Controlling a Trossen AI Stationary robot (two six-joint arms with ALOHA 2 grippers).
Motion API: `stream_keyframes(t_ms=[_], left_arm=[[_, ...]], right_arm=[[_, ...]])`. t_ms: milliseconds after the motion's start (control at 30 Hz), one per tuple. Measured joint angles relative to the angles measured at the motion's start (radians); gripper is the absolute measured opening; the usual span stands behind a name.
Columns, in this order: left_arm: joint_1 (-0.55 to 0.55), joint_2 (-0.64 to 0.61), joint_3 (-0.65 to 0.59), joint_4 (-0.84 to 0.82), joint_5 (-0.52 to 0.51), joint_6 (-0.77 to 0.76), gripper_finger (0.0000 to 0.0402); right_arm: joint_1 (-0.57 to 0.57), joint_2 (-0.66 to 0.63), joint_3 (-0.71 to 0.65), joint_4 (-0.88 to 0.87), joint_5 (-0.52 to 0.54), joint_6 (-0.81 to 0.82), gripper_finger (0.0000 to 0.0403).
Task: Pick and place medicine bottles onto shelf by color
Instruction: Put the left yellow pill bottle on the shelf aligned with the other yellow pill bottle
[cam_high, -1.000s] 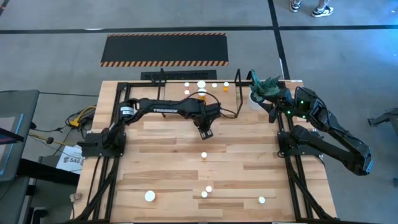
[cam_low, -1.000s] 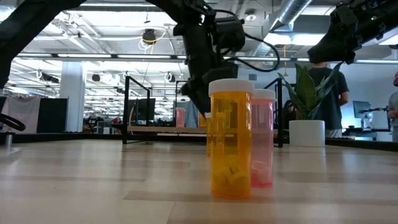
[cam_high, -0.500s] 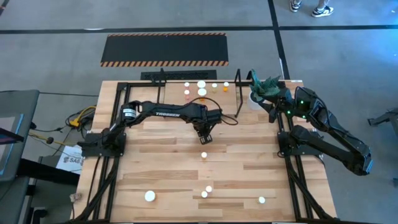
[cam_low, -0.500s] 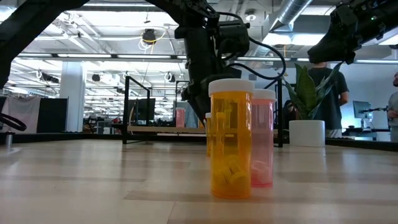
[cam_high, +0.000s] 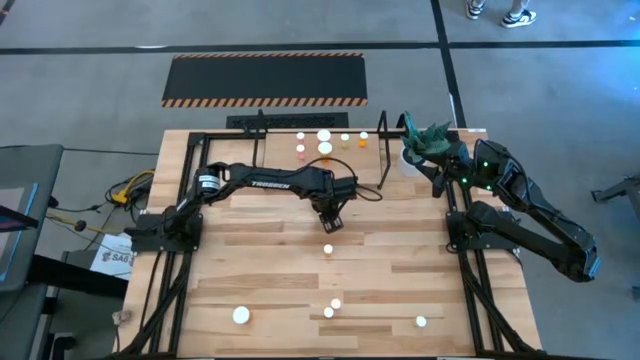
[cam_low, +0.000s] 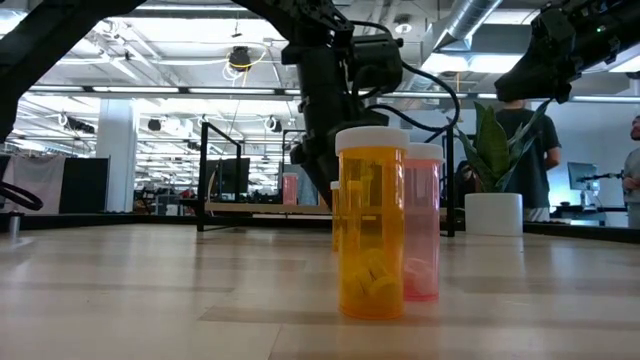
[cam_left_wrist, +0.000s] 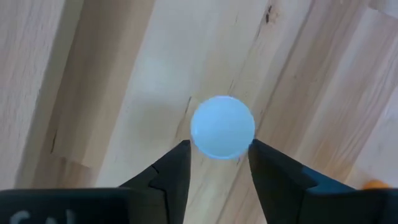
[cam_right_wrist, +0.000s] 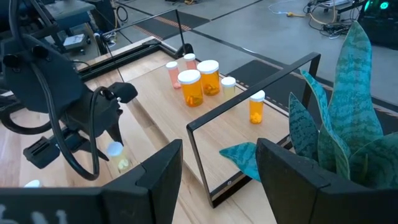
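Left gripper (cam_left_wrist: 219, 165) parted astride bottle (cam_left_wrist: 222, 127), body visible, right gripper (cam_right_wrist: 219, 163) parted

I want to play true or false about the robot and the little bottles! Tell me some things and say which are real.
1. The left gripper is right over a bottle with a white cap, one finger on each side. True.
2. The right gripper is holding a bottle. False: nothing is between its fingers; it waits by the plant.
3. Some bottles already stand on the shelf. True.
4. The plant has fallen over. False: it stands upright in its white pot.
5. In the low view, an orange bottle stands in front of a pink bottle. True.
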Motion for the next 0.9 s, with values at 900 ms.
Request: stream_keyframes(t_ms=[900], left_arm=[[0.005,-0.004,0.266,-0.184,-0.051,-0.095,0.0195]], right_arm=[[0.0,0.0,0.0,0.0,0.0,0.0,0.0226]])
